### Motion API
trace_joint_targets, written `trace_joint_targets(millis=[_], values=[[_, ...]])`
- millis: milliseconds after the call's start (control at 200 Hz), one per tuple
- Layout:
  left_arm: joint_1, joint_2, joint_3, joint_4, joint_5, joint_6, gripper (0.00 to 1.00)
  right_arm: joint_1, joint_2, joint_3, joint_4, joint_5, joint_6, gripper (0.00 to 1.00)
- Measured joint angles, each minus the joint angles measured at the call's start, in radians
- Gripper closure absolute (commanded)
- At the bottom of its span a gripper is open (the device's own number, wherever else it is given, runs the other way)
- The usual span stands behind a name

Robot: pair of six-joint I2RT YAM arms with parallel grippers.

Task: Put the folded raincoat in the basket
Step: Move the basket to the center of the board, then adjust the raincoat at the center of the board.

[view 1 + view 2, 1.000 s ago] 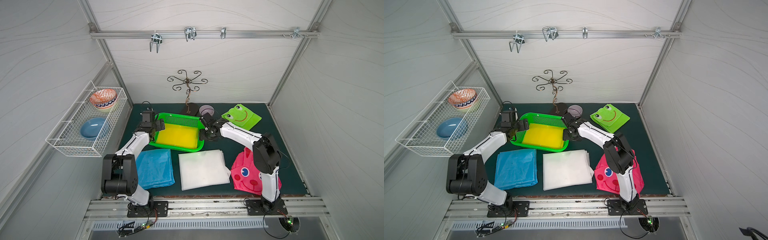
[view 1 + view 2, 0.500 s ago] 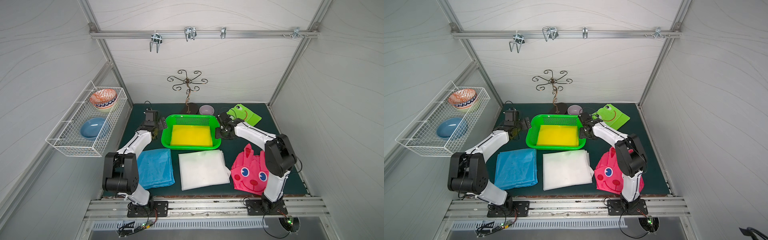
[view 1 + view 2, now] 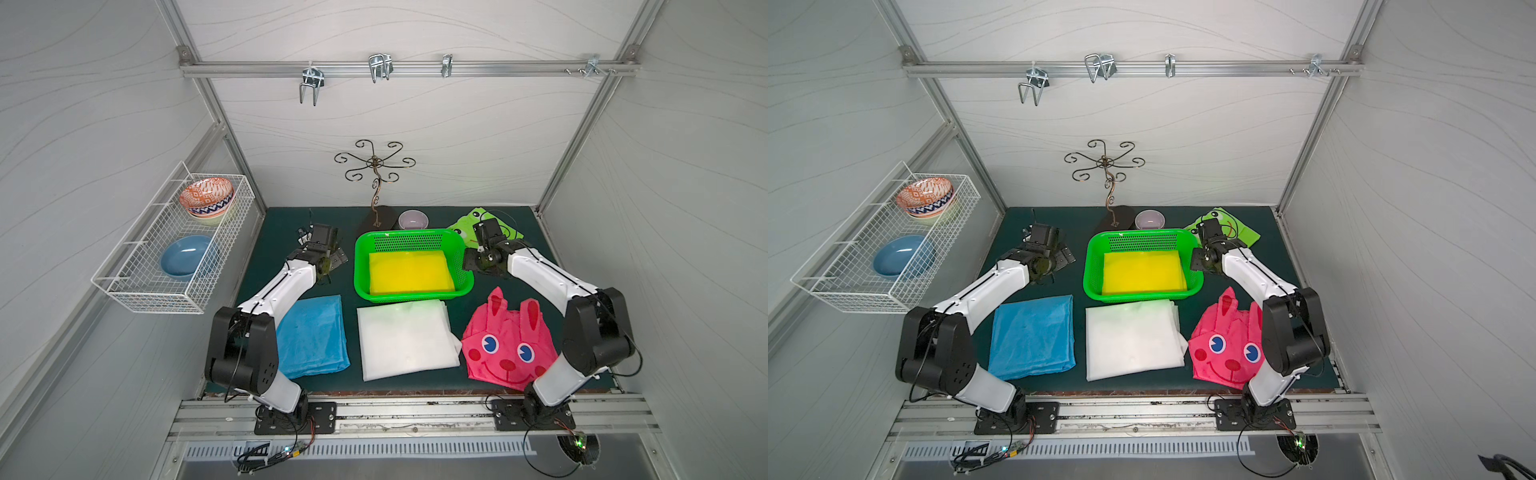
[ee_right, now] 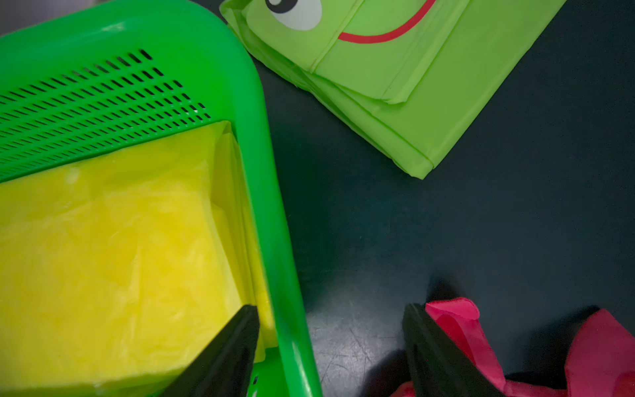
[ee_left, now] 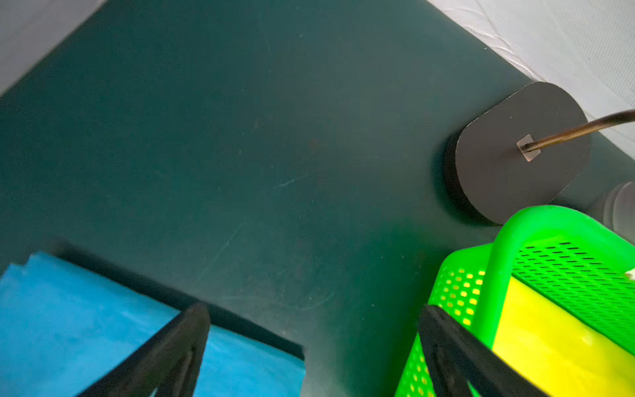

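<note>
Overhead pair, wrist close-ups, shared basket [image 3: 415, 296]

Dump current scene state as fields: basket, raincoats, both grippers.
basket: green, upright
in basket: folded yellow raincoat, lying flat
on table: blue raincoat, white raincoat, pink bunny raincoat, green frog raincoat
left gripper: open, empty, beside the basket
right gripper: open, straddling the basket's rim, one finger above the yellow raincoat
task: yellow raincoat looks placed
</note>
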Motion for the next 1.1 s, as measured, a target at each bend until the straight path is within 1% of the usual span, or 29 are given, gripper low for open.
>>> trace_joint_targets(millis=[70,160,260,335,360,495,535,570,705,755,840,905,950,985,1025,1100], values=[[-0.001,-0.029,0.000,-0.047,0.055,-0.048,0.00,0.007,-0.055,-0.001,-0.010,-0.022,0.000,0.29],[-0.001,-0.075,-0.004,-0.096,0.133,-0.080,0.00,0.025,-0.151,-0.015,-0.015,-0.062,-0.013,0.29],[-0.001,-0.134,-0.020,-0.142,0.237,-0.087,0.01,0.094,-0.272,-0.069,-0.015,-0.119,-0.036,0.30],[-0.001,-0.165,-0.047,-0.169,0.327,-0.061,0.00,0.166,-0.343,-0.126,-0.019,-0.164,-0.051,0.32],[-0.002,-0.172,-0.061,-0.174,0.357,-0.048,0.03,0.195,-0.363,-0.148,-0.022,-0.173,-0.055,0.32],[-0.005,-0.183,-0.141,-0.233,0.504,0.032,0.04,0.360,-0.439,-0.268,-0.063,-0.177,-0.061,0.32],[-0.006,-0.183,-0.159,-0.264,0.536,0.057,0.06,0.394,-0.454,-0.300,-0.077,-0.181,-0.055,0.32],[-0.007,-0.185,-0.172,-0.287,0.557,0.077,0.10,0.413,-0.465,-0.332,-0.089,-0.195,-0.049,0.32],[-0.011,-0.216,-0.245,-0.337,0.613,0.134,0.12,0.419,-0.468,-0.439,-0.121,-0.267,-0.019,0.31],[-0.013,-0.236,-0.278,-0.349,0.636,0.145,0.15,0.414,-0.464,-0.473,-0.121,-0.298,-0.006,0.32],[-0.032,-0.249,-0.323,-0.360,0.677,0.163,0.17,0.407,-0.454,-0.517,-0.117,-0.343,0.019,0.34],[-0.089,-0.235,-0.338,-0.359,0.704,0.184,0.18,0.397,-0.438,-0.537,-0.107,-0.372,0.034,0.37],[-0.154,-0.211,-0.337,-0.357,0.718,0.197,0.19,0.381,-0.418,-0.547,-0.090,-0.396,0.043,0.38],[-0.209,-0.184,-0.333,-0.356,0.724,0.209,0.22,0.363,-0.399,-0.557,-0.075,-0.421,0.051,0.40],[-0.257,-0.154,-0.331,-0.352,0.730,0.220,0.22,0.343,-0.382,-0.568,-0.059,-0.448,0.058,0.44],[-0.309,-0.111,-0.332,-0.343,0.740,0.226,0.22,0.311,-0.365,-0.599,-0.027,-0.505,0.073,0.47]])
